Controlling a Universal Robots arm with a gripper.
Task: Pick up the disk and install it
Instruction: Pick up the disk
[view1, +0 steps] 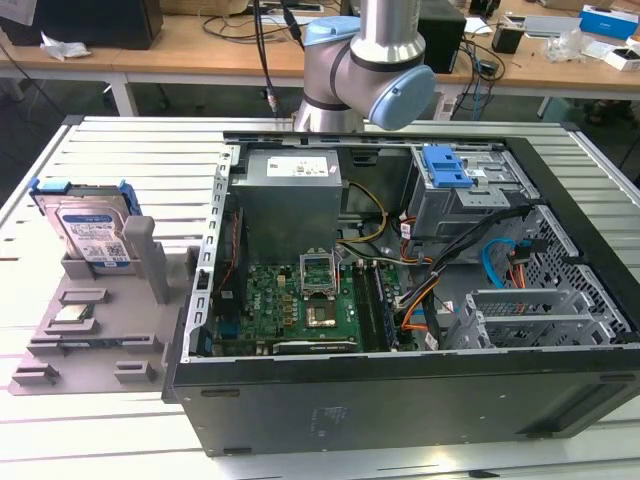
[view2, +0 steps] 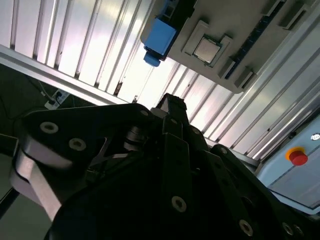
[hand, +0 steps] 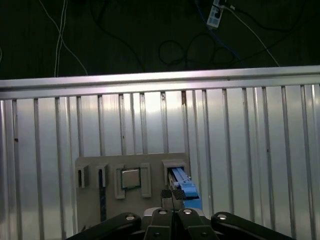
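The disk (view1: 92, 225) is a silver drive with a blue-and-white label and blue side rails. It stands on edge in a slot of the grey holder (view1: 100, 345) at the exterior view's left. In the first wrist view the disk (hand: 184, 188) appears edge-on, far below my gripper (hand: 172, 194). The second wrist view shows its blue rail (view2: 159, 35) beyond the gripper (view2: 172, 102). The fingers are shut together with nothing between them, well clear of the disk.
An open computer case (view1: 400, 400) lies on the ribbed metal table (view1: 130, 150), with a grey drive cage with a blue latch (view1: 445, 165) at its far right. A square processor chip (view1: 72, 314) sits in the holder. A red stop button (view2: 298, 157) is beside the table.
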